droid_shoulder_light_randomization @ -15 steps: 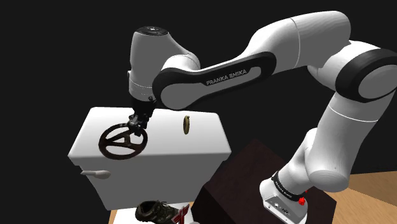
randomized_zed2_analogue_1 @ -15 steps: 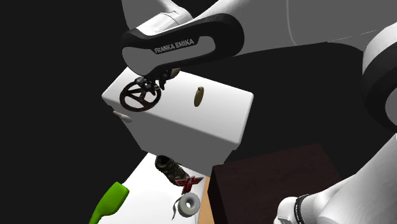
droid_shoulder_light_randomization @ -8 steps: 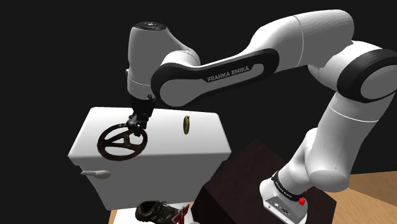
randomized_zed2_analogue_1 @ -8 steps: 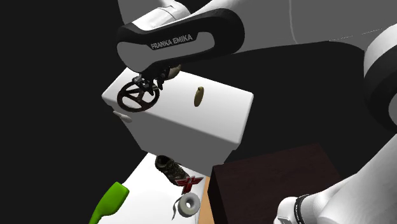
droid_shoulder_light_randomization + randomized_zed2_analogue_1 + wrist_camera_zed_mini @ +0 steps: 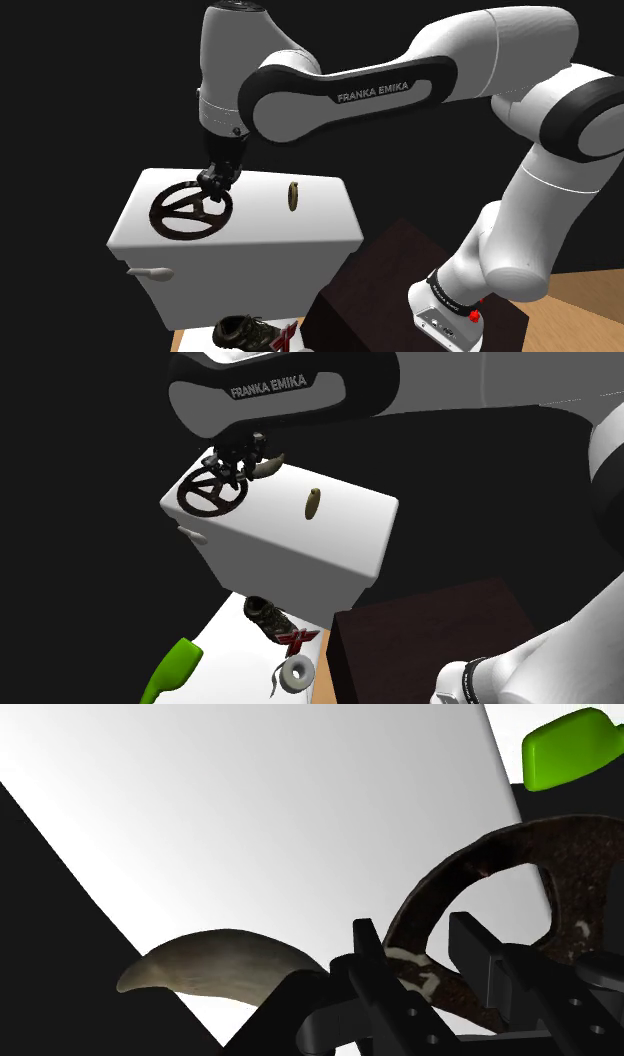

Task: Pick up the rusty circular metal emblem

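Observation:
The rusty emblem (image 5: 185, 210) is a dark brown ring with spokes inside, held tilted over the left end of the white tank's top (image 5: 262, 225). My gripper (image 5: 215, 183) comes down from above and is shut on the ring's rim. In the second exterior view the emblem (image 5: 210, 492) hangs below the gripper (image 5: 235, 464). The wrist view has both fingers (image 5: 378, 979) clasping the rim of the emblem (image 5: 520, 869). Whether its low edge still touches the tank, I cannot tell.
A small tan oval piece (image 5: 292, 195) stands on the tank's top to the right. A curved tan horn-shaped thing (image 5: 215, 966) lies close beside the gripper. Below the tank lie a shoe (image 5: 265, 617), a tape roll (image 5: 296, 673) and a green object (image 5: 172, 670). The dark stand (image 5: 400, 290) is lower right.
The gripper has risen a little with the emblem in its grasp. The ring has moved up and slightly toward the tank's left end.

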You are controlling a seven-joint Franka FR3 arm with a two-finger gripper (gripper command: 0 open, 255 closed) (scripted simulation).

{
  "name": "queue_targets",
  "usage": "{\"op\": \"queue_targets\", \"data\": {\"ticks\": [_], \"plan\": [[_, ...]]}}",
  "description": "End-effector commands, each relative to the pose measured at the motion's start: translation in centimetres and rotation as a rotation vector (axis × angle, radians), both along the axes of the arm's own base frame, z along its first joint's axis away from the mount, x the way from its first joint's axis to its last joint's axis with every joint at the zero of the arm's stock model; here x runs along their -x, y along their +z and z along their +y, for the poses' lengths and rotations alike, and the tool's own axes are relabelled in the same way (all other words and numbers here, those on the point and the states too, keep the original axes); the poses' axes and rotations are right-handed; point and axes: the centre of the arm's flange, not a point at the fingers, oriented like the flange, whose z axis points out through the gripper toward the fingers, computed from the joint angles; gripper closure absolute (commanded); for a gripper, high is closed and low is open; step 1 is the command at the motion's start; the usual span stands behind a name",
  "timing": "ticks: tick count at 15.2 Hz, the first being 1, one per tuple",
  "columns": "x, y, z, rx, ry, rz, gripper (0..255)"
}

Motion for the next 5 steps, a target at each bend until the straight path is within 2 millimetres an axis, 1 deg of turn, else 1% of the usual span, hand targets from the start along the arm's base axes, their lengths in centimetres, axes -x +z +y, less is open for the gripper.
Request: {"op": "queue_targets", "data": {"ticks": [1,3,5], "plan": [[0.1,1.1,0.1,0.0,0.0,0.0,255],[0.1,2.2,0.1,0.0,0.0,0.0,255],[0.1,2.2,0.1,0.0,0.0,0.0,255]]}}
